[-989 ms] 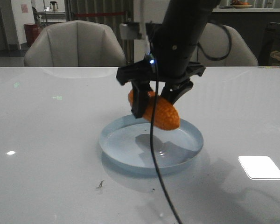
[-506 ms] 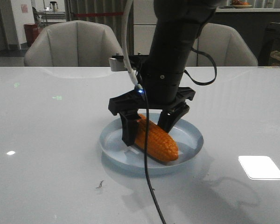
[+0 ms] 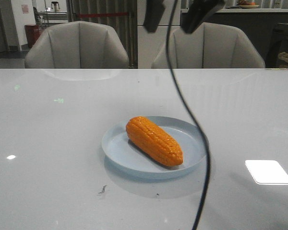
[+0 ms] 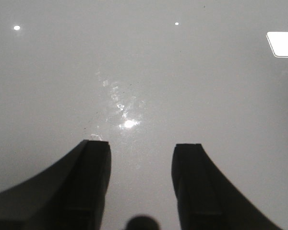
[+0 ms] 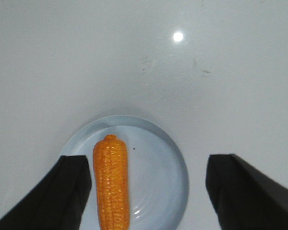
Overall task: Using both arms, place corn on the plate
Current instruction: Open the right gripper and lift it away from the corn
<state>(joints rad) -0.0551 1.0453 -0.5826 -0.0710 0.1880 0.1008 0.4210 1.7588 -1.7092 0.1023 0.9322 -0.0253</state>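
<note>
The orange corn (image 3: 153, 141) lies on its side in the pale blue plate (image 3: 116, 143) in the middle of the table, tapered end toward the front right. My right gripper (image 3: 170, 21) is open and empty, high above the plate at the top edge of the front view. In the right wrist view the corn (image 5: 111, 182) and plate (image 5: 158, 167) lie far below the right gripper (image 5: 149, 163). My left gripper (image 4: 141, 145) is open and empty over bare table; it does not show in the front view.
A black cable (image 3: 201, 158) hangs from the right arm down past the plate's right side. Two grey chairs (image 3: 77, 45) stand behind the table's far edge. A bright light patch (image 3: 268, 171) reflects at the front right. A small dark speck (image 3: 102, 190) lies front left of the plate.
The right gripper lowered the corn onto the plate, opened and let go, then rose straight up. The corn now rests in the plate.
</note>
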